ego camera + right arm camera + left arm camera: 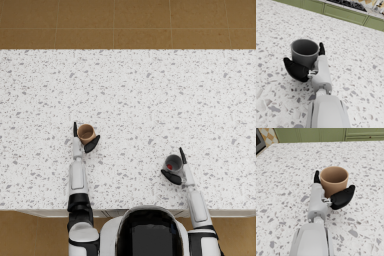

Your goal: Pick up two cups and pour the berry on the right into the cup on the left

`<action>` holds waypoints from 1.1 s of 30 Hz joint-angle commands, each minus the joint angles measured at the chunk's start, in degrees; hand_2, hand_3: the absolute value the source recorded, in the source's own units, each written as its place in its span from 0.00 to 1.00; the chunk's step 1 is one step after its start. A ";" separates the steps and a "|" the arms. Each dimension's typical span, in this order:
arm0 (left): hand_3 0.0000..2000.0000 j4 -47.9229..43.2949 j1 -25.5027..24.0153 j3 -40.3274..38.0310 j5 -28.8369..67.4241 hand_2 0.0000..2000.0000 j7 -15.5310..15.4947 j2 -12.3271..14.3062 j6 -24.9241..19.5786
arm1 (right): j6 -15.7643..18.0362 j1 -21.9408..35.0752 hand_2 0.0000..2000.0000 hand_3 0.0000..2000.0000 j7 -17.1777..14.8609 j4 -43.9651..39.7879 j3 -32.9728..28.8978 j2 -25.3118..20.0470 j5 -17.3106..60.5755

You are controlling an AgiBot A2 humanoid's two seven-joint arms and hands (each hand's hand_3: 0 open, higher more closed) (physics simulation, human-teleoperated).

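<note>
The grasping step is judged under way. The brown cup [86, 133] is cradled by the left hand [84, 142], the grey cup [173, 163] with its berry [170, 167] by the right hand [176, 171]; whether either has left the desk [150, 90] cannot be told. Lifting is called for next.

Both arms: smooth white forearm shells, small metal fittings at wrist, black band near elbow. Left hand [339, 198] and right hand [297, 70]: matte black, rounded.

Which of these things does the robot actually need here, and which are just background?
Needed:
brown cup, at the left hand
grey cup, at the right hand
red berry inside the grey cup

Just background:
speckled counter
green cabinets
</note>
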 commanded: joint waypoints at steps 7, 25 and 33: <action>0.49 3.66 2.21 -0.32 0.08 1.00 -0.04 0.06 -1.90 | 3.44 2.45 1.00 0.49 -0.36 2.58 -1.67 -1.71 0.02; 0.64 -33.61 -4.55 12.03 0.03 1.00 0.13 1.15 -2.34 | 3.54 20.23 1.00 0.64 0.14 1.36 -2.93 -8.70 0.01; 0.64 -37.56 -6.66 15.43 9.08 1.00 0.14 1.34 -2.21 | 3.69 28.94 1.00 0.64 0.10 -3.06 -0.88 -11.49 9.04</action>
